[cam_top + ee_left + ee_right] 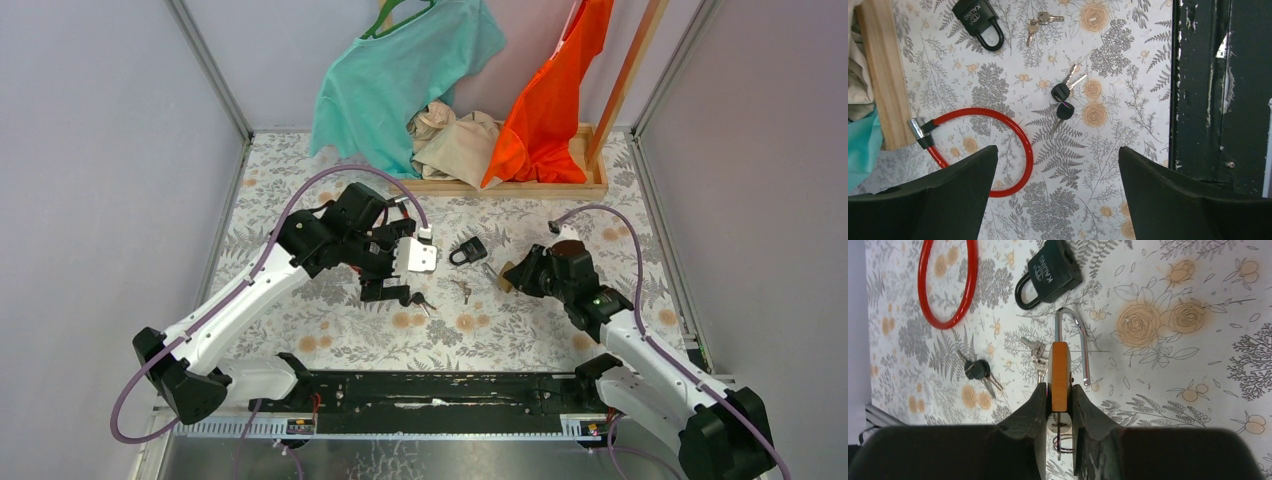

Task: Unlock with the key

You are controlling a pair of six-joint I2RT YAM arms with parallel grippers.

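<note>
My right gripper (1059, 387) is shut on a brass padlock (1060, 365), held by its flat sides. Its silver shackle (1082, 340) has one leg in the body, and the other leg's end hangs free beside it. A key (1060, 426) with a ring sits in the padlock's bottom, between my jaws. In the top view this gripper (515, 275) is right of centre, low over the table. My left gripper (388, 272) is open and empty above the table. Black-headed keys (1063, 100) lie ahead of it.
A black padlock (975, 22) and a small silver key bunch (1040, 22) lie on the floral cloth. A red cable lock (1018, 145) lies by my left finger. A wooden rack base (500, 187) with hung shirts stands at the back. A black rail (450, 390) runs along the near edge.
</note>
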